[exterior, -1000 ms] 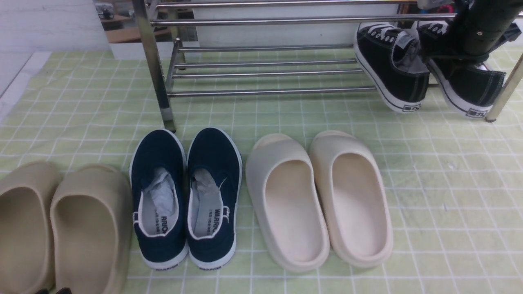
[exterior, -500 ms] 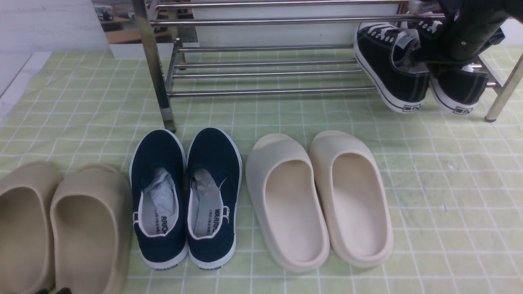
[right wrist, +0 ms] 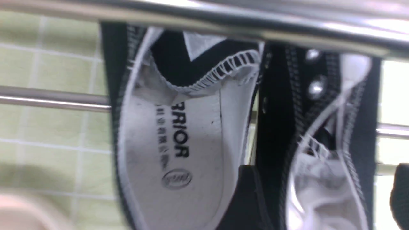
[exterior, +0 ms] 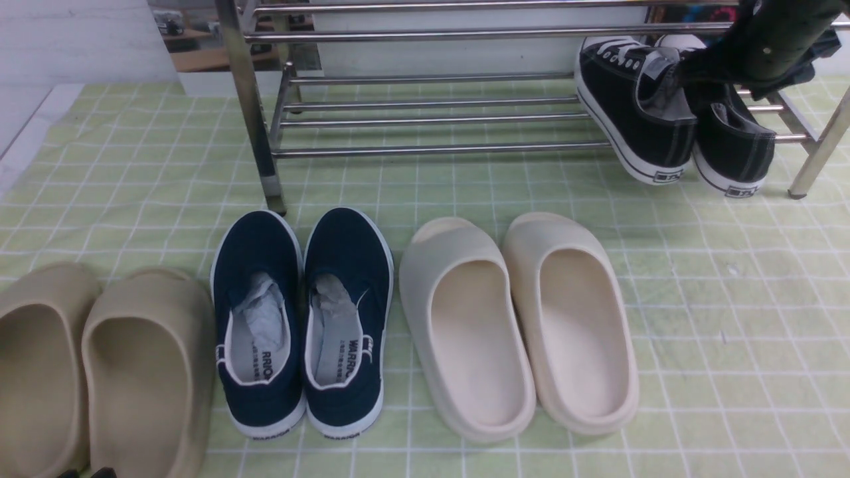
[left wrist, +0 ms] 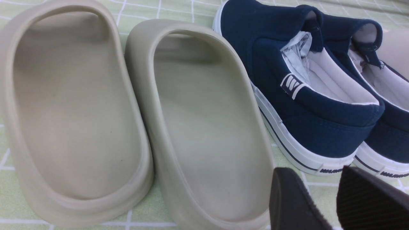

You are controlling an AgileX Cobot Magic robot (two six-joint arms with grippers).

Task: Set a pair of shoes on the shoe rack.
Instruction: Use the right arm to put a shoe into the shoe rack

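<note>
Sitting closer together now, both black sneakers (exterior: 667, 143)

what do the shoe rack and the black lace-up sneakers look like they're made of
Shoe rack: polished metal tubing, probably steel or chrome-plated, judging by its bright mirror-like highlights.
Black lace-up sneakers: matte woven canvas, it seems, with visible stitching; the white soles look like smooth rubber.

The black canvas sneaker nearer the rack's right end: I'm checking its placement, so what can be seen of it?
The black canvas sneaker has white stitching, metal eyelets, a pale lining and a white sole. It sits sole-down on the low silver metal rack, heel overhanging the front bar, beside its mate.
</note>
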